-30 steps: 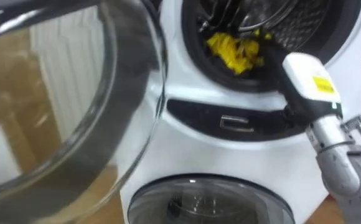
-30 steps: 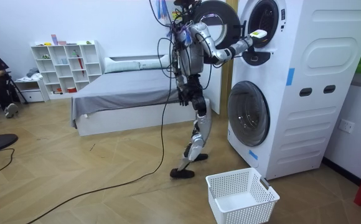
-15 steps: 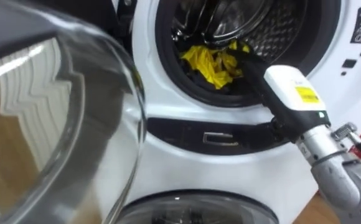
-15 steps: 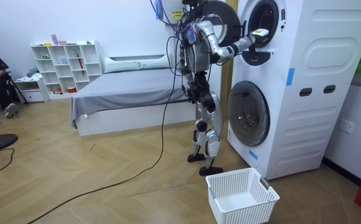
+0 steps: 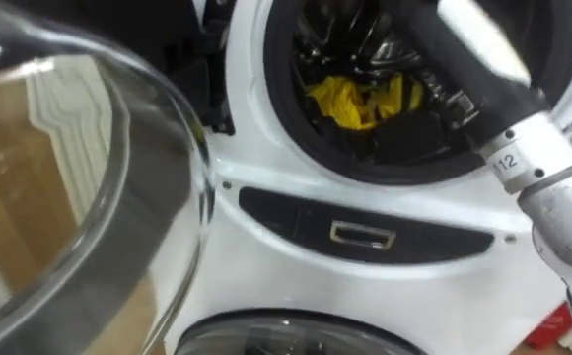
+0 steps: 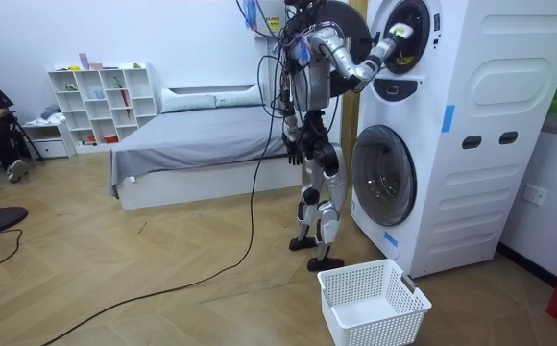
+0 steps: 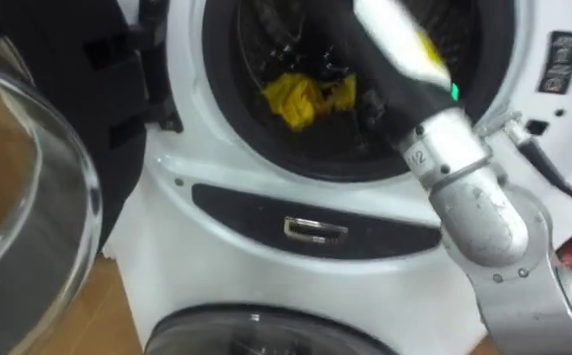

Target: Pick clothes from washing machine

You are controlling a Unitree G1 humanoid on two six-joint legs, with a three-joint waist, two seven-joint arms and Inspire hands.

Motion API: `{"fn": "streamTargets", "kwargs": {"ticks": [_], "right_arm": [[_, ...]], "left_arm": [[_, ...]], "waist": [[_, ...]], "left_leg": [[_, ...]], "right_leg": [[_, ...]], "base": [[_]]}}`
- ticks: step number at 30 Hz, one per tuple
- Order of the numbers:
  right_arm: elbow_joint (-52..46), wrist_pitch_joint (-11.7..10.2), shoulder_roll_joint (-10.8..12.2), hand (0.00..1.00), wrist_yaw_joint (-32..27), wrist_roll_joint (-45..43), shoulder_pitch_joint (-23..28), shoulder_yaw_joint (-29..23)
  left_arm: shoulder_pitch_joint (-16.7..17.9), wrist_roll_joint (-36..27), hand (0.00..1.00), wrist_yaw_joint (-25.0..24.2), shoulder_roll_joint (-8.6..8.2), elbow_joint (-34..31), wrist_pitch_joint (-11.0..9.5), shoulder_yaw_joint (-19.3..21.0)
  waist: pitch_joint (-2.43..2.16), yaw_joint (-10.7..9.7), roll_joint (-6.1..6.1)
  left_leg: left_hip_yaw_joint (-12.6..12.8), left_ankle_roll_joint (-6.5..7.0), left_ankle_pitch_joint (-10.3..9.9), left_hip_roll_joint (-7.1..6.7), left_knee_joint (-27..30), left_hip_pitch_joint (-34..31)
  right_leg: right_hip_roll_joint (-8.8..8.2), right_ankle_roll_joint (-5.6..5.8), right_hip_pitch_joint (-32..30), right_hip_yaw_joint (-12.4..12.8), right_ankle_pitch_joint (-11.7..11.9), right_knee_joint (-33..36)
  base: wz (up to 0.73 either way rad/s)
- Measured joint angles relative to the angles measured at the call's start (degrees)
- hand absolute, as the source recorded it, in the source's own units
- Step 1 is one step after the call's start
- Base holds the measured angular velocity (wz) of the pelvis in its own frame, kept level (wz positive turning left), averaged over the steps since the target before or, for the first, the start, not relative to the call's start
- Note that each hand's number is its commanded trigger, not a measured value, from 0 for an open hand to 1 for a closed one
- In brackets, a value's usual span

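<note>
The upper washing machine's round opening (image 5: 266, 128) stands uncovered, its glass door (image 5: 79, 207) swung wide to my left. A crumpled yellow cloth (image 5: 350, 102) lies in the dark drum near the front lip, also seen in the right eye view (image 7: 301, 97). My right forearm (image 5: 523, 148) runs from the lower right up into the drum, passing above and to the right of the cloth. Its hand is inside the drum. In the room view I stand upright close to the stacked machines (image 6: 471, 135), and my left hand (image 6: 293, 146) hangs by my hip.
The lower machine's round door (image 5: 286, 335) is closed below a dark panel with a handle (image 5: 363, 235). A white laundry basket (image 6: 373, 303) sits on the wooden floor by my feet. A bed (image 6: 202, 144) and a shelf (image 6: 101, 101) stand behind me.
I have stepped closer to the machines. My right forearm has pushed deeper and higher into the drum. The yellow cloth stays in the same part of the drum.
</note>
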Motion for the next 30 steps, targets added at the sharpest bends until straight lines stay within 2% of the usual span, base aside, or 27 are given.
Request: {"fn": "streamTargets", "kwargs": {"ticks": [2,9,14,18,20,22,27,30], "right_arm": [[-0.46,-0.06,-0.16,0.00,0.01,1.09,-0.07,-0.05],[-0.54,-0.04,-0.19,0.00,1.36,6.32,-0.08,0.14],[-1.41,-0.04,-0.17,0.00,2.36,10.45,-0.10,0.11],[-1.82,-0.04,-0.21,0.00,2.65,10.23,-0.08,-0.18],[-1.98,-0.05,-0.25,0.00,2.61,9.03,-0.09,-0.18],[-1.96,-0.05,-0.54,0.00,2.59,6.61,-0.07,-0.18],[-2.35,-0.13,-0.90,0.00,2.57,-7.65,0.90,-2.16],[-3.25,-0.12,-0.92,0.00,2.65,-12.54,2.47,-4.02]], "left_arm": [[-0.06,0.02,0.00,-0.64,-0.17,-0.93,0.13,-0.03],[-0.98,0.04,0.00,-1.02,0.01,-1.96,-0.69,0.04],[-0.55,0.07,0.00,-1.31,-0.04,-1.96,-1.34,0.03],[0.10,0.07,0.00,-1.76,-0.06,-1.95,-1.22,0.08],[0.11,0.07,0.00,-1.93,-0.06,-1.95,-1.23,0.08],[0.22,0.35,0.00,-2.24,-0.05,-1.88,-1.32,0.20],[0.36,0.54,0.00,-4.10,-0.12,-1.62,-1.25,1.27],[0.35,0.05,0.00,-4.21,-0.13,-1.53,-1.24,1.27]], "waist": [[-0.16,-0.01,0.30],[0.02,0.17,1.22],[-0.17,0.06,1.02],[-0.37,-0.66,0.76],[-0.38,-0.78,0.70],[0.01,-0.79,0.83],[-0.03,-1.58,0.64],[-0.13,-1.89,0.47]], "left_leg": [[0.03,-0.07,-0.03,0.14,-0.25,0.10],[0.80,-0.05,-0.07,0.49,-2.66,3.00],[0.94,-0.06,-0.07,0.52,-3.46,3.93],[0.77,-0.06,-0.09,0.53,-3.76,4.23],[0.87,-0.06,-0.09,0.54,-3.85,4.51],[1.22,-0.04,-0.14,0.57,-4.26,5.43],[1.58,-0.12,-0.59,0.63,-4.77,5.92],[1.52,-0.10,-0.59,0.59,-4.68,5.86]], "right_leg": [[0.17,-0.09,0.21,-0.01,0.01,-0.23],[0.09,0.01,1.78,0.34,-0.95,-0.44],[0.16,0.01,2.41,0.41,-1.35,-0.63],[0.18,0.05,2.87,0.17,-1.38,-1.18],[0.17,0.05,2.97,0.18,-1.38,-1.18],[0.19,0.09,3.66,0.30,-1.45,-1.27],[0.37,0.21,4.04,0.81,-1.78,-1.42],[0.39,0.23,3.97,0.80,-1.79,-1.59]], "base": [[0.03],[-0.04],[-0.01],[0.02],[-0.02],[-0.08],[-0.03],[0.00]]}}
